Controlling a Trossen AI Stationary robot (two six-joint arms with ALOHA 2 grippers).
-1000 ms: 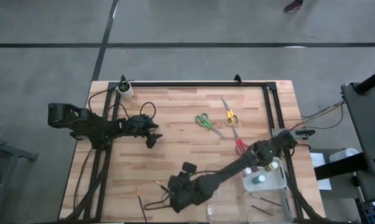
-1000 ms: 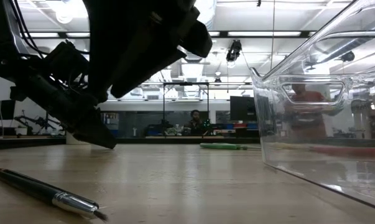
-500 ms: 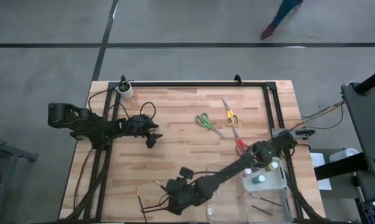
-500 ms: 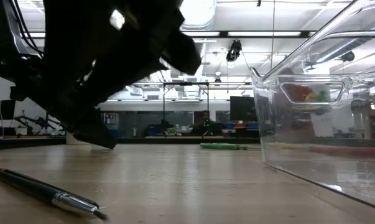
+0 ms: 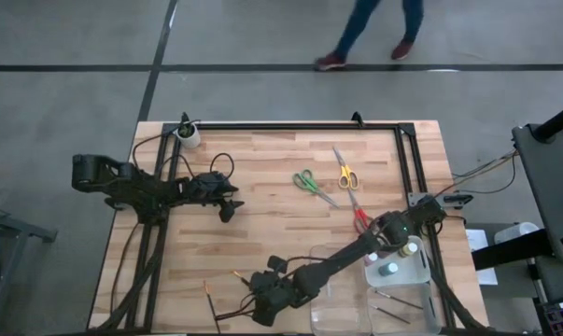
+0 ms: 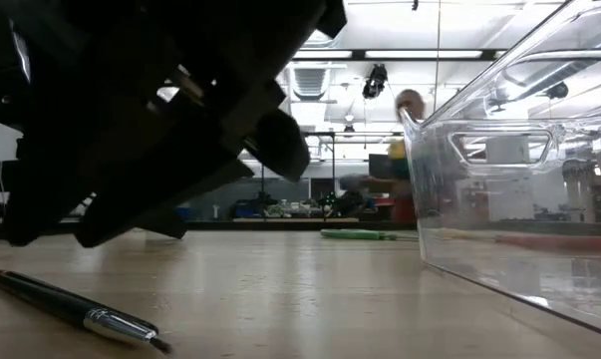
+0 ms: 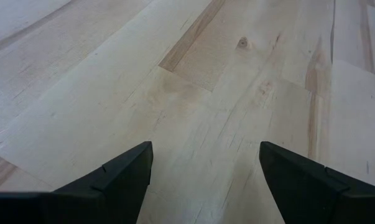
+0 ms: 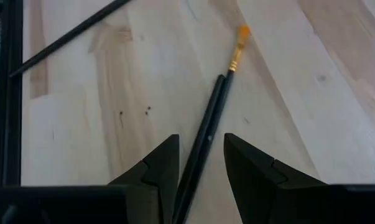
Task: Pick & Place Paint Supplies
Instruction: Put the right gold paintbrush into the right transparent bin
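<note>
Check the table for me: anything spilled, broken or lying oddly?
Nothing stands out. The three scissors, green-handled, yellow-handled and red-handled, lie flat and apart. The black orange-tipped paintbrush lies flat between the right gripper's open fingers. No spill shows around the clear plastic tray.

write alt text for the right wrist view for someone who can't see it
The right gripper hangs just above a wooden table, its two dark fingers open on either side of two thin black paintbrushes lying side by side, one with an orange tip. A third dark brush lies farther off, near the table's black edge rail.
</note>
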